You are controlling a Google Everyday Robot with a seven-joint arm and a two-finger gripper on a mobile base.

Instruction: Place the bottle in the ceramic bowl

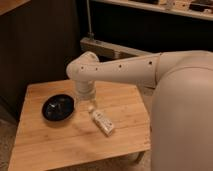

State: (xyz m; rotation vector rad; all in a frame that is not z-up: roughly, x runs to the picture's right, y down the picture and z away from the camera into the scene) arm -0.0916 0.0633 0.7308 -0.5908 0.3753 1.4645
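Note:
The whitish bottle (102, 122) lies on its side on the wooden table (45, 145), pointing from the middle toward the front right. The black glossy ceramic bowl (58, 107) sits on the table to the bottle's left, apart from it, and holds nothing. My gripper (89, 106) hangs below the white wrist, high above the bottle's upper end and right of the bowl. The arm hides most of it.
My large white arm (130, 70) and body (185, 115) fill the right side and cover the table's right edge. A dark wall and a shelf unit (150, 20) stand behind the table. Floor shows to the left and in front.

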